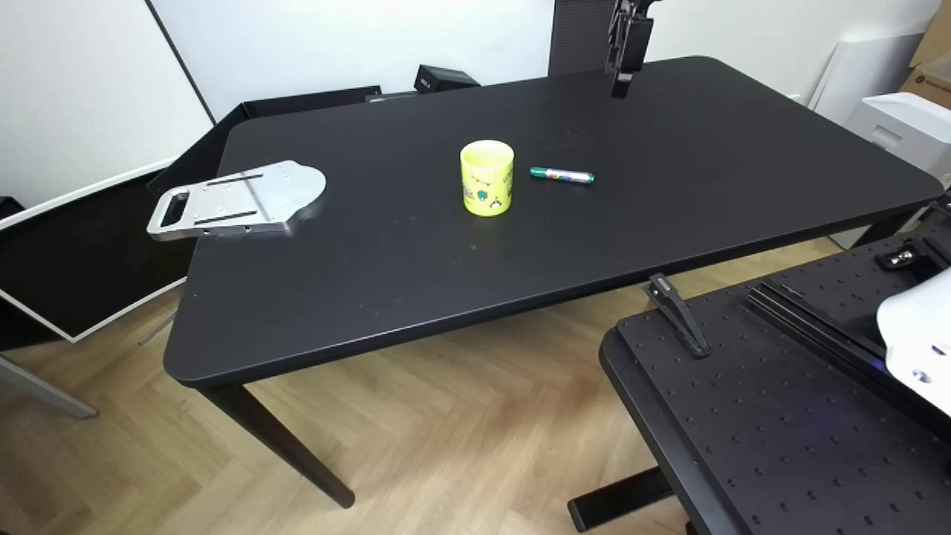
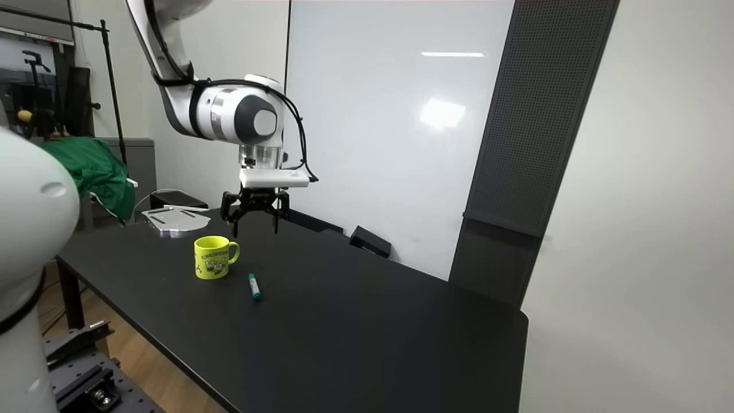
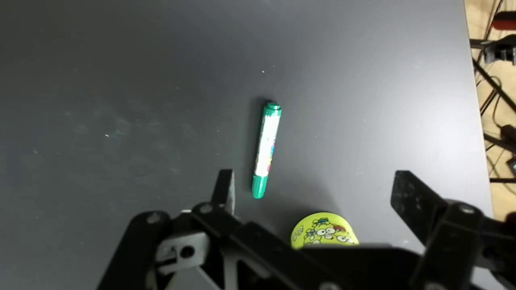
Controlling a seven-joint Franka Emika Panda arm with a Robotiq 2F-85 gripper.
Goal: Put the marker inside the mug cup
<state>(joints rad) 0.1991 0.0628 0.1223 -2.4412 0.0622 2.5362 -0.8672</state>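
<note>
Black table (image 2: 373, 344): one, in both exterior views, its top smooth and dark, its corners rounded; one whiteboard (image 2: 378, 115) stands behind it.
Green cloth (image 2: 94, 172): one, bunched at the far left of an exterior view, beyond the table.
Silver metal plate (image 2: 176, 218): one, lying flat at the table's end, its narrow, slotted end seeming to reach past the edge.
Yellow mug (image 2: 211, 258): one, upright on the table, to the right of the plate and well apart from it; cartoon figures are printed on its side, one handle shows in an exterior view, and in the wrist view it is partly hidden.
Green marker (image 3: 267, 147): one, lying on its side on the table, right of the mug in both exterior views, near it but apart; slim and straight, its white barrel printed with small bright patches of colour, green at both ends, the longer, ribbed green end nearer the mug.
Gripper (image 2: 255, 228): one, black, its two fingers (image 3: 415, 197) spread wide, hanging in the air over the table from one white robot arm (image 2: 223, 115).
Black box (image 2: 370, 241): one, small, behind the table's far edge.
Perforated panel (image 2: 539, 103): one, tall, dark grey, right of the whiteboard.
</note>
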